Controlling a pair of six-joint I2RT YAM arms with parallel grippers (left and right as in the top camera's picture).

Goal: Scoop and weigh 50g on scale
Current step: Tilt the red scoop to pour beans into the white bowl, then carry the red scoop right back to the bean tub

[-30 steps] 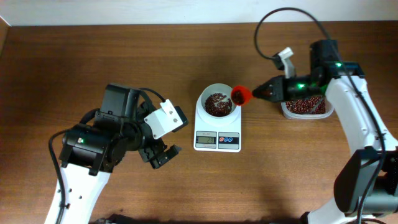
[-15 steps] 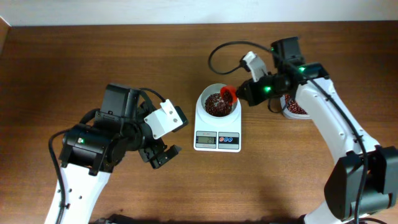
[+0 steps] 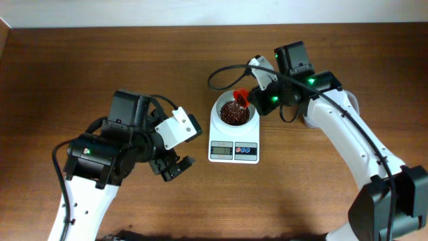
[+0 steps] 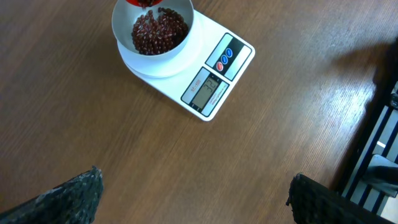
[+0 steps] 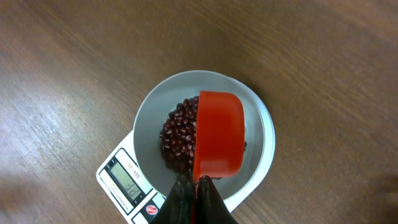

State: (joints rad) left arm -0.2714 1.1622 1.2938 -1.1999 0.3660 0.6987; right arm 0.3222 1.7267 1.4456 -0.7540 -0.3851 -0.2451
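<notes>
Two robot arms work at a brown wooden table (image 3: 100, 67). The right claw (image 5: 196, 198) is pressed together, pinching the handle of a red plastic scoop (image 5: 219, 142). The scoop tilts just ahead of its tips, over a round white bowl (image 5: 147, 115) on the small white digital scale (image 3: 233, 151). Dark red-brown beans (image 5: 177, 142) are heaped in the bowl under the scoop. The left claw (image 3: 175, 167) is spread wide and holds nothing; the scale lies well ahead of it.

Overhead looks down; both wrist views share the scale (image 3: 233, 151).
</notes>
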